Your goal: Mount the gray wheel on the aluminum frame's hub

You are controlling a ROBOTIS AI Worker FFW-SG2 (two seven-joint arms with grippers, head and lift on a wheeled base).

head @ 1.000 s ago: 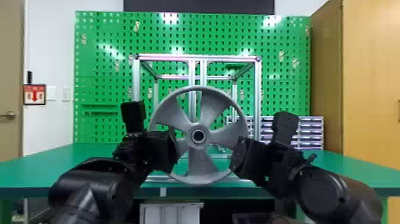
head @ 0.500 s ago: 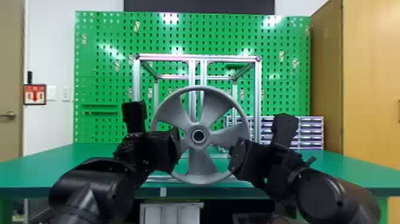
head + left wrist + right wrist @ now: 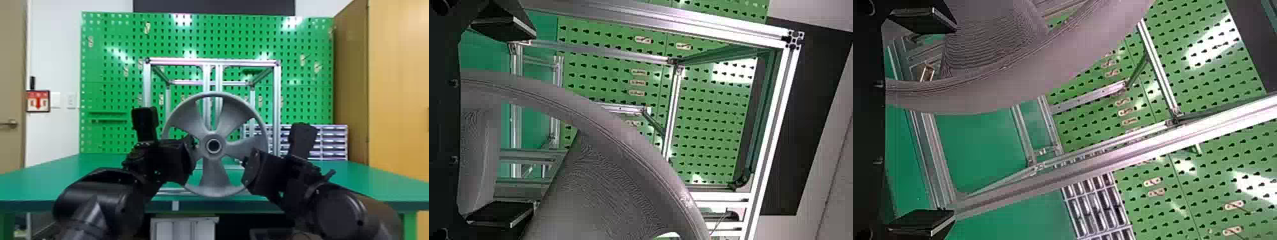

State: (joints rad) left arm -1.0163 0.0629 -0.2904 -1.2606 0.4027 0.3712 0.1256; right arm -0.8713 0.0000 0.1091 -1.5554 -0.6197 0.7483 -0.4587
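The gray wheel's rim (image 3: pixel 214 192) passes between the wide-set fingers (image 3: pixel 504 24) of the left gripper (image 3: pixel 183 159) and right gripper (image 3: pixel 253 172).

Room and obstacles, wheel and frame

We list as passage: the openings above the wheel (image 3: pixel 213 178), beneath the top bar (image 3: pixel 178 62) of the aluminum frame (image 3: pixel 277 95), on either side of the middle posts (image 3: pixel 206 79); likewise the space over the left end of the table (image 3: pixel 38 178). We list as obstacles: the wheel, before the middle posts; left gripper (image 3: pixel 182 159) and right gripper (image 3: pixel 255 172), flanking it; outer posts (image 3: pixel 147 86); drawer unit (image 3: pixel 333 142), toward the table's back edge; pegboard (image 3: pixel 108 70), behind.
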